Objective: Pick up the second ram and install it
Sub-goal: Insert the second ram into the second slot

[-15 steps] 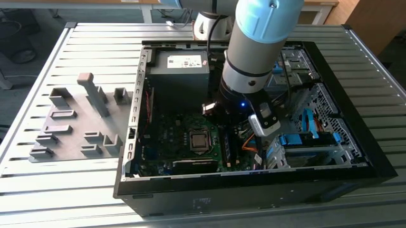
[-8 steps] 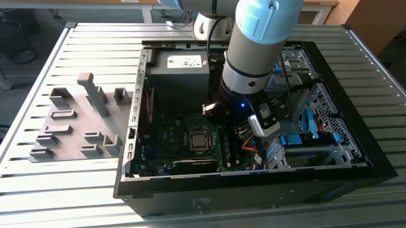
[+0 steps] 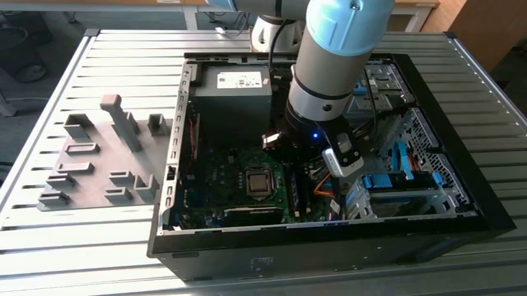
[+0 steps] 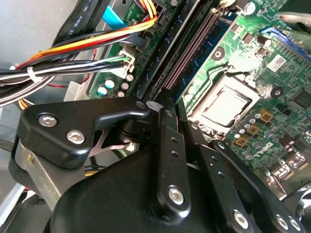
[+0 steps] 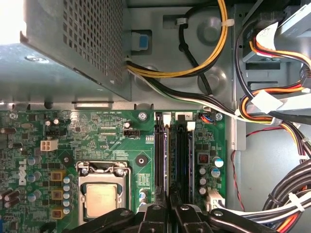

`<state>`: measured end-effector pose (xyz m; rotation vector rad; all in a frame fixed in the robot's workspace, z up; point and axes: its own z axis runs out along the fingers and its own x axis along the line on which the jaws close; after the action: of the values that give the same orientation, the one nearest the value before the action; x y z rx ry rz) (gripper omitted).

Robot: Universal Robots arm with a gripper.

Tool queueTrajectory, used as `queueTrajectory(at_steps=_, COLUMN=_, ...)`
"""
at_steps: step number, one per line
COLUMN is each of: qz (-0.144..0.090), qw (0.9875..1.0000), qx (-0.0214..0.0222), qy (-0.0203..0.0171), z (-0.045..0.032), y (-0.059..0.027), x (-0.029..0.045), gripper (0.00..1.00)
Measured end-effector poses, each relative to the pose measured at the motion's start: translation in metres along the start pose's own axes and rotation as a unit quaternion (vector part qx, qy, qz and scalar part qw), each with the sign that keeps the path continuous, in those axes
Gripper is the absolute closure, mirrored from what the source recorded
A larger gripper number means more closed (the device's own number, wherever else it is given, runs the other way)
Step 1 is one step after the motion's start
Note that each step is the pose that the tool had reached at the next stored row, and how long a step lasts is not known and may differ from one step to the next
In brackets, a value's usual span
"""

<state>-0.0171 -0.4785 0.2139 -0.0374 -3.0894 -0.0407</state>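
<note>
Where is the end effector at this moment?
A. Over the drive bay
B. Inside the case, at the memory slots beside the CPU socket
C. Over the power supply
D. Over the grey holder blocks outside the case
B: in the first wrist view the end effector sits at one end of the memory slots, which run alongside the CPU socket.

A slatted metal table point(image 3: 91, 246) carries an open computer case point(image 3: 461, 209) and a grey holder plate point(image 3: 91, 172).

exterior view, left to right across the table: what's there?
Grey holder blocks → open computer case → CPU socket on the motherboard → gripper low over the RAM slots → blue drive latches.
</note>
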Motion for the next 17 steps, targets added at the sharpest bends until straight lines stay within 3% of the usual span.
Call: queueTrajectory(at_steps=17, qz=0.000, qw=1.0000, qx=-0.0026, qy=0.0001, z=-0.0016, y=-0.0008, x=0.0000, gripper=0.86)
